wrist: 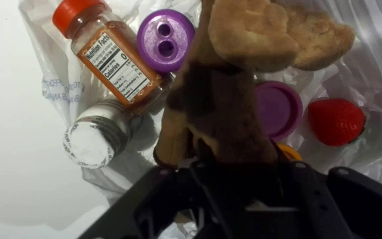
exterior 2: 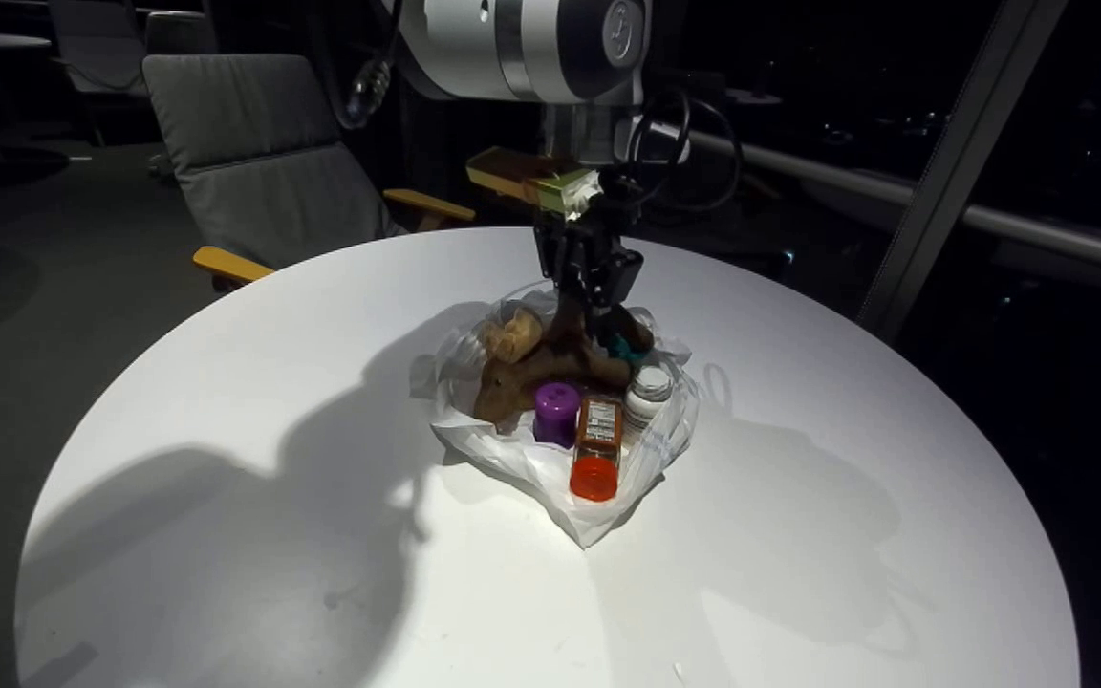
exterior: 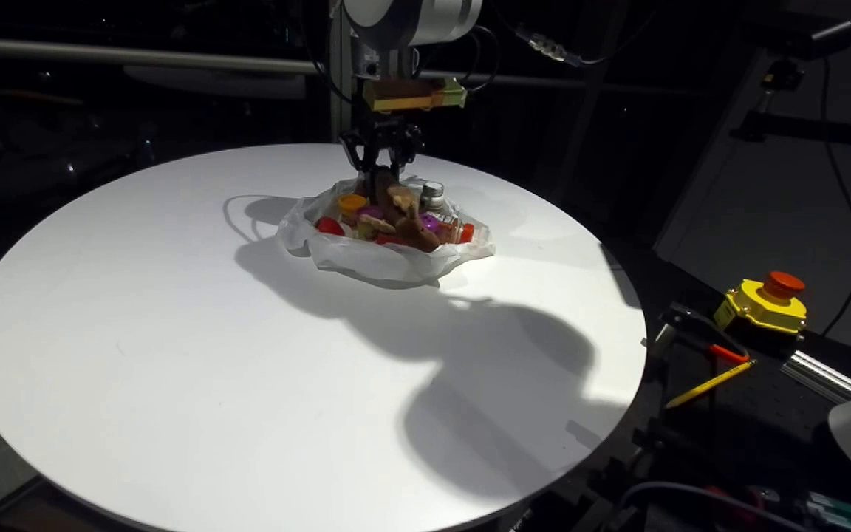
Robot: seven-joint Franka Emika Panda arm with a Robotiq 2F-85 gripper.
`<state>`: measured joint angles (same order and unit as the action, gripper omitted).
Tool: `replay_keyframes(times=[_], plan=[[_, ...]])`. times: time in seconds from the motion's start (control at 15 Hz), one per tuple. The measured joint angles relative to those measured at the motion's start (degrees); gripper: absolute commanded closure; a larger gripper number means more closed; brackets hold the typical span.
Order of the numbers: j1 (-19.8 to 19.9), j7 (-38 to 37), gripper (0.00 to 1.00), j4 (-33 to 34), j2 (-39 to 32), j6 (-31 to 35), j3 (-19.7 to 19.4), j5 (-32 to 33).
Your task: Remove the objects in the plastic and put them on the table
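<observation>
The translucent plastic (exterior: pixel 374 262) lies spread on the white round table (exterior: pixel 167 355), with the objects gathered inside it. Among them is a brown plush animal (wrist: pixel 234 109) with tan lobes on its head. Around it in the wrist view are a spice bottle (wrist: pixel 118 66), a silver-topped jar (wrist: pixel 90 142), a purple two-holed piece (wrist: pixel 181 43), a purple round lid (wrist: pixel 277 109), a red strawberry (wrist: pixel 337 121) and an orange rim (wrist: pixel 290 152). My gripper (exterior 2: pixel 589 311) points down into the pile. Plush fills the gap between its fingers; the tips are dark and partly hidden.
A grey chair (exterior 2: pixel 245 153) stands by the table's rim. Beyond the table edge sit a yellow box with a red button (exterior: pixel 765 307) and a yellow pencil (exterior: pixel 710 384). Arm shadows fall across the tabletop.
</observation>
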<state>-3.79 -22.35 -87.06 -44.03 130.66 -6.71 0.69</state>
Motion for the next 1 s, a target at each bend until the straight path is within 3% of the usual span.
replay_keyframes(times=[0.13, 0.27, 0.67, 1.0], plan=[[-0.1, -0.1, 0.93, -0.1, 1.1, -0.4, 0.5, -0.2], [-1.1, -0.3, 0.91, -1.4, 3.9, -0.9, 0.6, -0.1], [-7.8, -1.1, 0.92, -10.9, 18.3, -1.2, 1.3, 7.5], [-12.6, -1.2, 0.92, -19.2, 26.3, -2.1, 9.2, 8.7]])
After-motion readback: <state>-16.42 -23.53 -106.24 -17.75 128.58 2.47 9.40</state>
